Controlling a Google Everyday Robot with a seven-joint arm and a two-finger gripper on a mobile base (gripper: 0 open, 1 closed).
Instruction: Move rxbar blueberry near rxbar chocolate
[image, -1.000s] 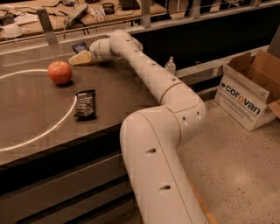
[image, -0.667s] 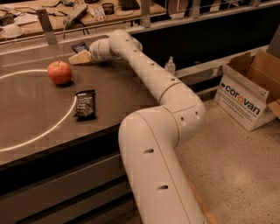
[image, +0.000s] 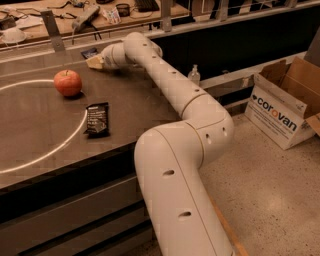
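The rxbar blueberry (image: 90, 52), a small dark navy wrapper, lies flat near the far edge of the dark table (image: 35, 130). My gripper (image: 95, 62) is just in front of it, low over the table, at the end of my long white arm (image: 170, 85). The rxbar chocolate (image: 97, 119), a black wrapper with white lettering, lies nearer the front, to the right of a white circle line. The two bars are well apart.
A red apple (image: 68, 82) sits between the two bars, left of the gripper. A railing and a cluttered bench (image: 60, 20) stand behind the table. A small clear bottle (image: 194, 75) and a cardboard box (image: 282, 107) are at the right.
My gripper has shifted slightly toward the far edge, closer to the rxbar blueberry. The bars and the apple have not moved.
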